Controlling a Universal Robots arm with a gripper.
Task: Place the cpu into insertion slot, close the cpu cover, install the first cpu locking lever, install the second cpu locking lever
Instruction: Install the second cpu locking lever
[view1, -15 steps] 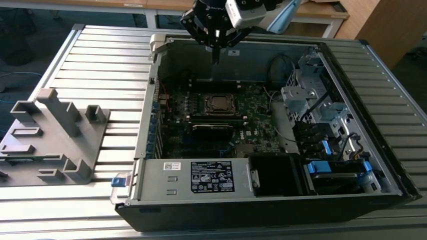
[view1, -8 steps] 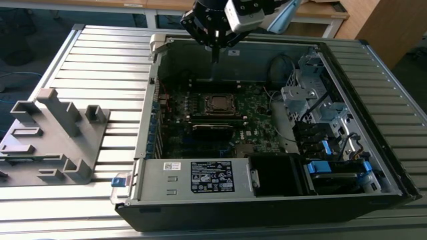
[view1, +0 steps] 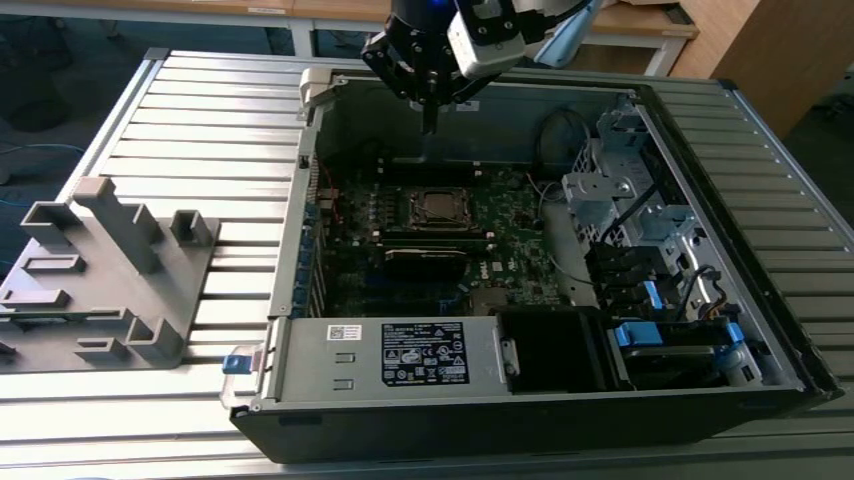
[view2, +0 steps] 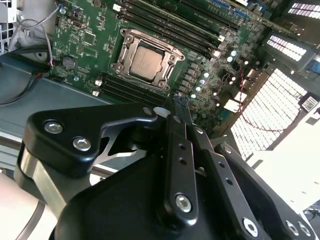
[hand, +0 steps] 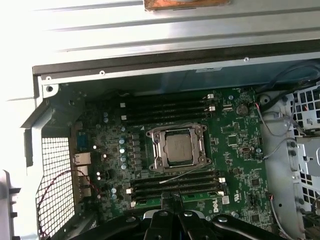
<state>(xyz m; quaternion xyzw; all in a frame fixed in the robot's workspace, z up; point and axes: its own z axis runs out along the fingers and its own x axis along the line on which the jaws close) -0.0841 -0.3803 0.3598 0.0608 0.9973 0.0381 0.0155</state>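
The cpu (hand: 178, 147) lies flat in its socket on the green motherboard, its dull metal top showing through the window of the silver cpu cover (hand: 156, 150), which lies down around it. Both appear again in the second wrist view, the cpu (view2: 146, 61) framed by the cover (view2: 165, 81). In the exterior view the socket (view1: 434, 208) sits mid-board. A thin silver lever (hand: 182, 173) runs slanted along one side of the socket. My gripper (view1: 427, 126) hangs above the case's far part, clear of the board, fingers (view2: 176, 107) shut together on nothing.
The open computer case (view1: 300, 300) lies on a slatted metal table. A labelled power supply (view1: 400, 355) fills the near end, drive bays with blue tabs (view1: 667, 335) are at the exterior view's right, and a grey fixture block (view1: 107, 280) stands at its left.
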